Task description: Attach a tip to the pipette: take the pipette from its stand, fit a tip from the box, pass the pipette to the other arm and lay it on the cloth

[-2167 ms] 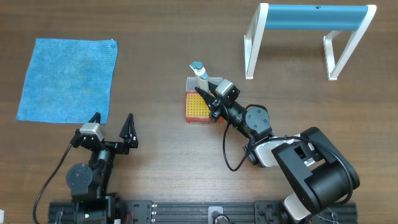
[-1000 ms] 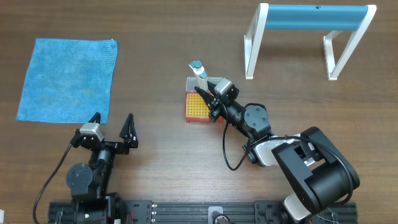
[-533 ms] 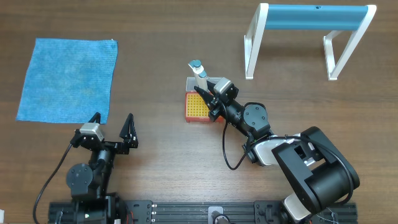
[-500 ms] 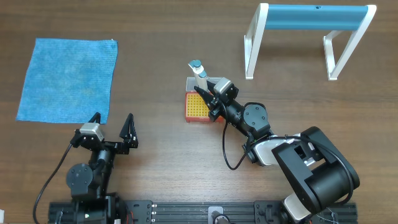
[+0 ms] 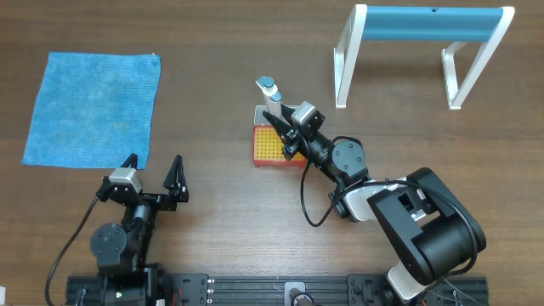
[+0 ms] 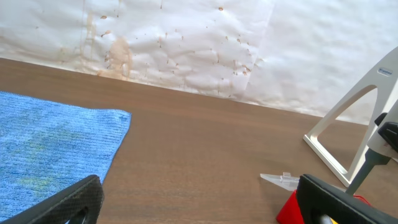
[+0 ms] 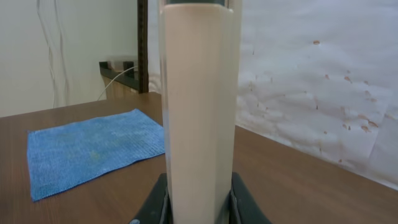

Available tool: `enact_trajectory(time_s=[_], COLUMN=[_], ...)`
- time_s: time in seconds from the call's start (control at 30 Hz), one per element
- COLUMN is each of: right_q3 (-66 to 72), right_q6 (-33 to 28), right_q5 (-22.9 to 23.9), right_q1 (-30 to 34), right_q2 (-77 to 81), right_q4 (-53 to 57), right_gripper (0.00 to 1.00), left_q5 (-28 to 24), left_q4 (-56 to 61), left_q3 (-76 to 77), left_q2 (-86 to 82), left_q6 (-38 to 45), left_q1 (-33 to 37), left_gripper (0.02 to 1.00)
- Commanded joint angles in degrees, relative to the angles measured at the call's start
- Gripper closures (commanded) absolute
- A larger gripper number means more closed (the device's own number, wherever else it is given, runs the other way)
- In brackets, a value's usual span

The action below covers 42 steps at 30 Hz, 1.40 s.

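While the left gripper (image 5: 155, 163) is idling close to its base with fingers spread wide and nothing between them, the right gripper (image 5: 285, 129) is clenching the pipette (image 5: 270, 95) upright just over the tip box (image 5: 265, 150), so the pick-up is looking done and the tip-fitting step is under way. That red box is sitting with its clear lid flipped open and a grid of tips showing in its rack, though the gripper is hiding the pipette's lower end, so I cannot tell if a tip is on. Farther out, the blue cloth (image 5: 93, 109) and the stand (image 5: 425, 21) are both sitting without the pipette, leaving handover and lay-down to come
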<state>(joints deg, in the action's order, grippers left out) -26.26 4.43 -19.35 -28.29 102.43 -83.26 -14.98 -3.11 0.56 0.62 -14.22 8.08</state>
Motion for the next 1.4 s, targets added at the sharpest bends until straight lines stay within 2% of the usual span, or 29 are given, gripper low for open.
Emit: enact_trajectory(time_s=[0.03,0.23,1.4], right_q3=[-0.07,1.77,2.43], right_q6=[1.11,1.11,0.87], right_q5=[0.66,-2.34,-2.34], right_q1=[-0.31,-0.31,0.90], right_q2=[-0.61,-0.61,-0.59], right_q4=[-0.52,-0.44,-0.42], right_gripper=[0.921,0.921,0.921], left_q5=[0.85,0.85,0.85], left_q4=[-0.11,-0.11,-0.11], left_q3=[-0.24,-0.24,-0.24], left_q2=[-0.42,-0.42,-0.42], left_q6=[0.74,0.74,0.74], left_q1=[0.15,0.15,0.15], left_gripper=[0.023,0.020,0.020])
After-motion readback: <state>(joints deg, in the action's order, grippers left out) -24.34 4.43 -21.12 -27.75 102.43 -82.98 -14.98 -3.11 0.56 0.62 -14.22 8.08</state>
